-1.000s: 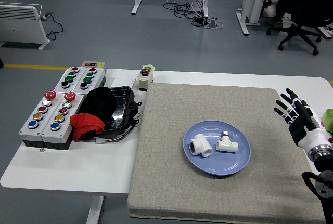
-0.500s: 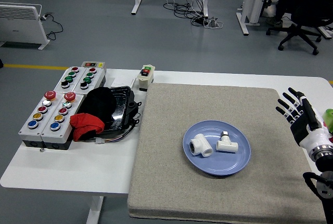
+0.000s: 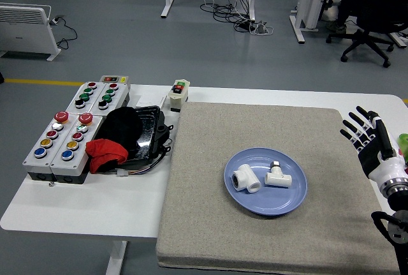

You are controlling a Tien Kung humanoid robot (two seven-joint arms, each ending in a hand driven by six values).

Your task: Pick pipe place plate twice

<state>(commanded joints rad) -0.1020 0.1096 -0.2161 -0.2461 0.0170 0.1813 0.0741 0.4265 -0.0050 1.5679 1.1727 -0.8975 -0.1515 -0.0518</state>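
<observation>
Blue plate (image 3: 280, 204): round, shallow, set on the grey mat (image 3: 210, 134) right of centre. It held two white pipe fittings lying apart. The left fitting (image 3: 245, 180) was a stubby tee with one open round mouth facing the viewer. The right fitting (image 3: 277, 176) was a slimmer tee with a small metal-coloured collar at its far end.

Black tray (image 3: 145, 131): left of the mat on the white table (image 3: 95, 205), holding a dark rounded item (image 3: 121, 125) and a red cloth (image 3: 105, 152) spilling over its near-left corner.

Button boxes (image 3: 64, 140): grey, left of the tray, with red, green, yellow and blue buttons. A small switch box (image 3: 178, 93) stood behind the mat. No lettering was legible on any item.

Right hand (image 3: 373, 147): at the mat's right edge, fingers spread wide, holding nothing, well apart from the plate.
</observation>
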